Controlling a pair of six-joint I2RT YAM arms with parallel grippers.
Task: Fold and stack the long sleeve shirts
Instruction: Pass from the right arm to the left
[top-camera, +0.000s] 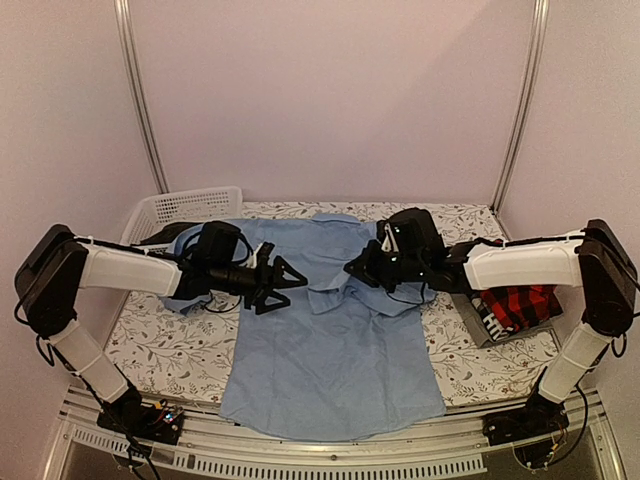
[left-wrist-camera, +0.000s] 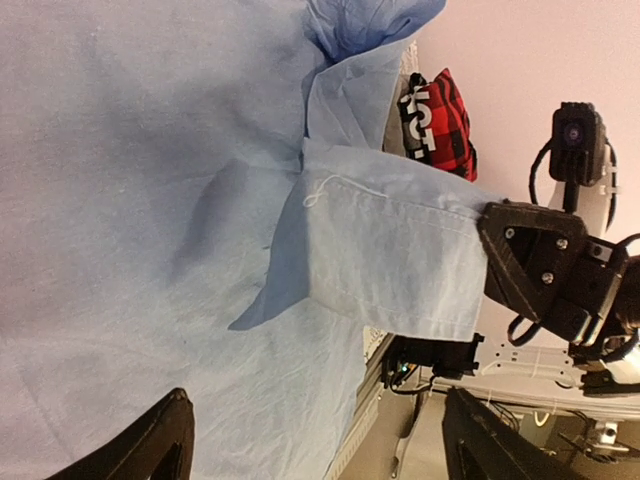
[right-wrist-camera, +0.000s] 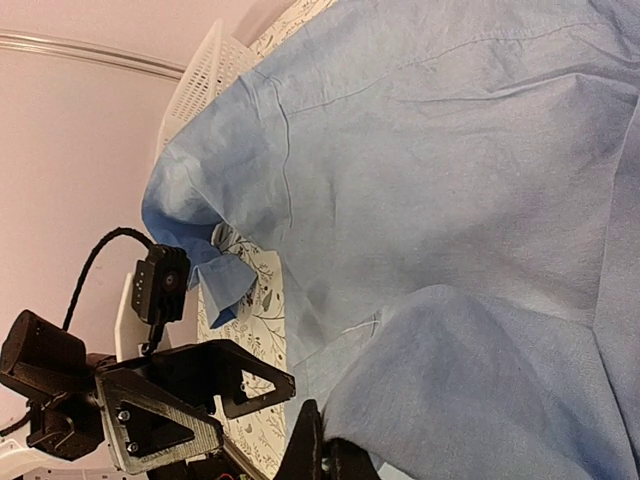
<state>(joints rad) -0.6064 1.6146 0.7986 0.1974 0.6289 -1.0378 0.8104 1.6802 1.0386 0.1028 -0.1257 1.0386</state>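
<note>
The blue shirt (top-camera: 330, 360) lies spread mid-table, one sleeve clamped in the right gripper (top-camera: 355, 268) at 1 o'clock. The left gripper (top-camera: 280, 285) hangs at 10 o'clock, fingers apart. The plaid shirt (top-camera: 520, 305) sits at 3 o'clock.

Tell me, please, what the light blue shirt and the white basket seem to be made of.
The light blue shirt looks like thin woven cloth, perhaps cotton, matte: it creases softly and shows stitched seams. The white basket looks like rigid moulded plastic, with a regular lattice of holes.
</note>
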